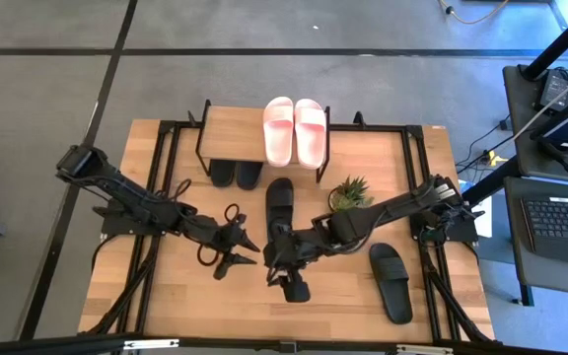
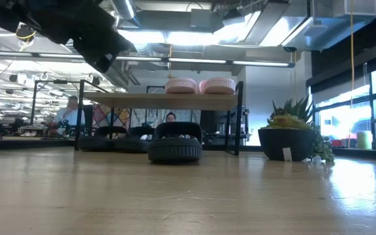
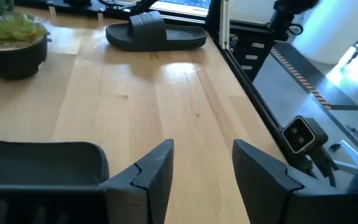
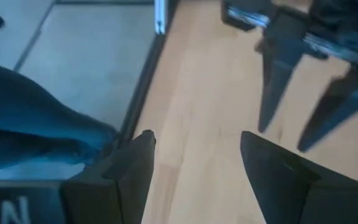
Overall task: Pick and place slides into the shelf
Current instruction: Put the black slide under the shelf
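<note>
The shelf [image 1: 237, 130] stands at the table's far middle. A pale pink pair [image 1: 295, 131] lies on its plank top, also in the low view [image 2: 200, 85]. Two black slides [image 1: 236, 175] lie on the table under it [image 2: 113, 142]. Another black slide [image 1: 280, 196] [image 2: 175, 145] lies flat just in front of the shelf. The last black slide [image 1: 392, 281] lies sole-down near the table's right front [image 3: 155, 32]. My left gripper [image 1: 244, 253] [image 3: 204, 168] and right gripper [image 1: 289, 284] [image 4: 197, 155] hover open, close together, over bare wood at the near middle.
A potted plant [image 1: 349, 193] [image 2: 291, 136] stands right of the shelf, between the two loose black slides. Black frame rails [image 1: 162, 187] run along the table's left and right sides. People sit in the room beyond the far edge [image 2: 70, 112]. Bare wood shows between the grippers and the lone slide [image 3: 185, 93].
</note>
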Controlling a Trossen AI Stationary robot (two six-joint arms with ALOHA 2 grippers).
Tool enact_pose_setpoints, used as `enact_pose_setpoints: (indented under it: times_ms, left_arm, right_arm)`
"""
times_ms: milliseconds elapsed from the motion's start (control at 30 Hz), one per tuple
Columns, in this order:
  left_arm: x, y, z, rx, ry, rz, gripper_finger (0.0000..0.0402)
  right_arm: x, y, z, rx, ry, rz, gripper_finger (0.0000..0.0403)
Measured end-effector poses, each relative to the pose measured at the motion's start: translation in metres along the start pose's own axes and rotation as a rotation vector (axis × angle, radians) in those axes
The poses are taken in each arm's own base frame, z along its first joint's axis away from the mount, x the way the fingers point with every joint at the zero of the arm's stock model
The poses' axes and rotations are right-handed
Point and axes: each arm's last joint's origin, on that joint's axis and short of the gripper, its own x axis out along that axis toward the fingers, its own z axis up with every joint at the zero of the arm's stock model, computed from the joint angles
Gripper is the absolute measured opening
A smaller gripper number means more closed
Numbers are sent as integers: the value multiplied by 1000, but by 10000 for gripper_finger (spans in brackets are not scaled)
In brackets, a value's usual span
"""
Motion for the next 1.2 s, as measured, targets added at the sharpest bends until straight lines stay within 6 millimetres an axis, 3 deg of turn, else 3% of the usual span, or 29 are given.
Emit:
enact_pose_setpoints:
  times_ms: [133, 233, 400, 667, 867, 1000, 1200]
  left_arm:
    - [0, -3, -1, 3, 1, -13, 156]
    - [-1, -7, -2, -13, 4, -25, 156]
    - [-1, -7, -1, -13, -16, 11, 156]
    - [1, 2, 1, -25, -33, 77, 156]
    - [13, 10, -7, -31, -13, 105, 156]
    - [26, 13, -16, -37, -13, 109, 156]
    - [48, 18, -27, -51, -15, 109, 156]
  right_arm:
    - [7, -6, -15, -25, -178, 41, 236]
    - [-2, -10, -34, 19, -332, 78, 236]
    - [-35, -17, -76, 82, -427, 101, 236]
    - [-113, -21, -130, 94, -584, 47, 236]
    - [-161, -13, -166, -42, -785, 82, 236]
    - [-179, -17, -187, -18, -846, 73, 236]
    - [-189, -21, -203, 67, -879, 125, 236]
